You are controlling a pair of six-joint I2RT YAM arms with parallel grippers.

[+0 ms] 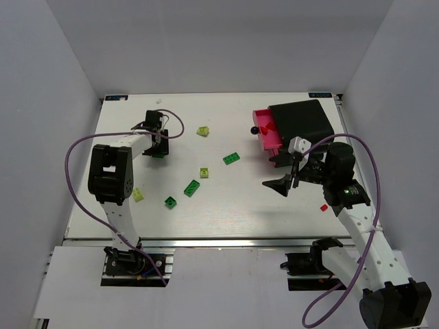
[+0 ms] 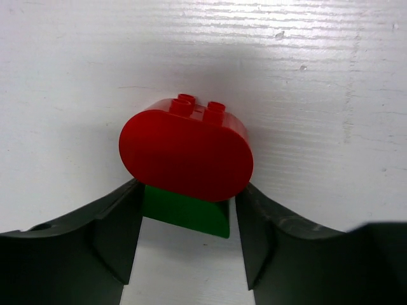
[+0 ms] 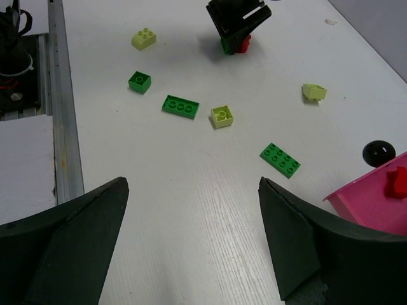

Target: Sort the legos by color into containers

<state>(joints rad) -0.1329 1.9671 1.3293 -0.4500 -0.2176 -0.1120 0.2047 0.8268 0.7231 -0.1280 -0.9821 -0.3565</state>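
Note:
My left gripper (image 1: 158,145) is low at the table's far left. Its jaws closely straddle a dark green brick (image 2: 187,213) with a red rounded brick (image 2: 186,154) joined to it; the left finger touches the green brick and a thin gap shows at the right finger. My right gripper (image 1: 285,181) is open and empty above the table (image 3: 191,241). The black container (image 1: 302,120) has a magenta drawer (image 1: 263,139) pulled open with red bricks (image 1: 269,127) inside. Green bricks (image 1: 231,158) (image 1: 192,187) (image 1: 170,201) and lime bricks (image 1: 203,131) (image 1: 204,173) (image 1: 138,195) lie scattered.
A small red brick (image 1: 324,206) lies near my right arm. The drawer's round dark knob (image 3: 379,152) and magenta wall (image 3: 372,203) show at the right of the right wrist view, and the left gripper (image 3: 236,19) at the top. A metal rail (image 3: 62,95) edges the table.

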